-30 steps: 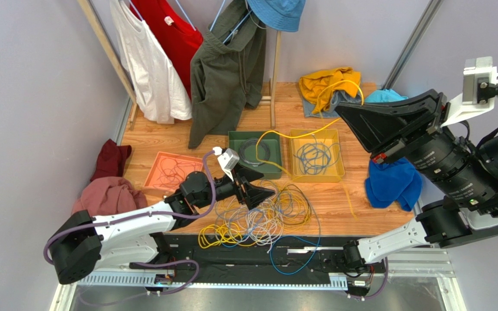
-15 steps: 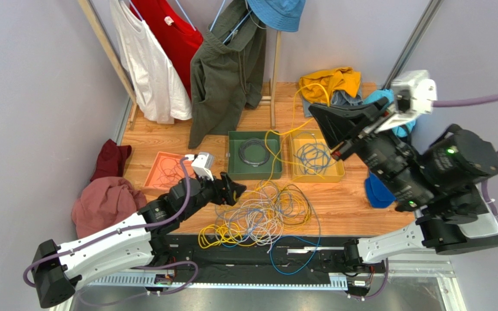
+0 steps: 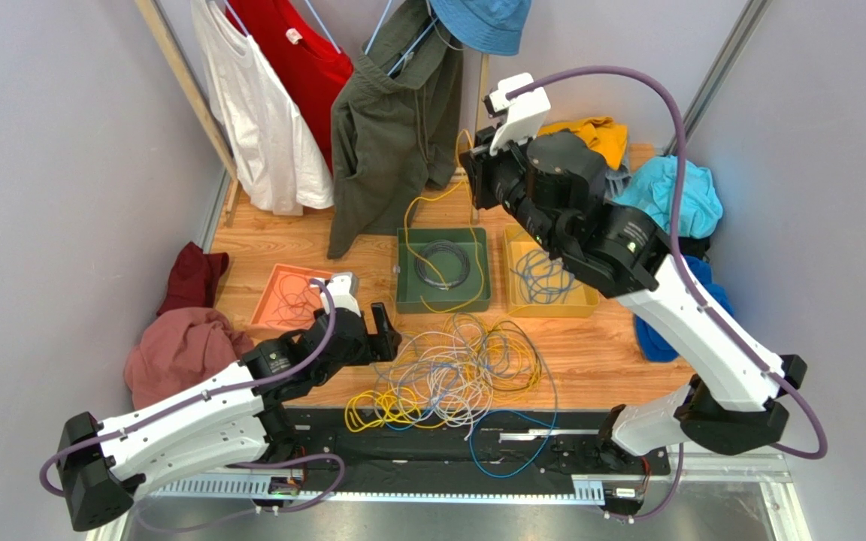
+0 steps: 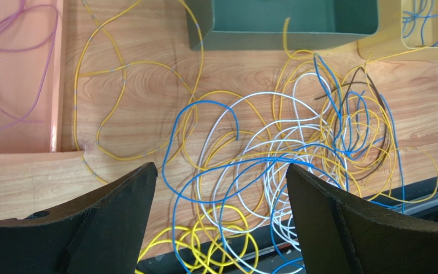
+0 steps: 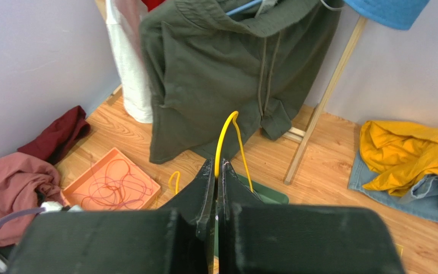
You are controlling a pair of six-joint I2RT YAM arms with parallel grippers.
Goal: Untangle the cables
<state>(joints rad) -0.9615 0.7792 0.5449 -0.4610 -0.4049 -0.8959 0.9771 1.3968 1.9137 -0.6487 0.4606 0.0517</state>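
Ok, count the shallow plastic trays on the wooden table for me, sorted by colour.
Orange shallow plastic tray: 1
Dark green shallow plastic tray: 1
Yellow shallow plastic tray: 1
Total: 3 trays

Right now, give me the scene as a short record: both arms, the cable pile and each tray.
left jaws: open wide, low beside the pile, holding nothing
right jaws: shut on a thin yellow cable, raised high
yellow cable's run: hangs down toward the green tray
pile: tangle of thin yellow, blue and white-grey cables on the wooden table
orange plastic tray: pinkish cable inside
green plastic tray: dark grey coil inside
yellow plastic tray: blue cable inside
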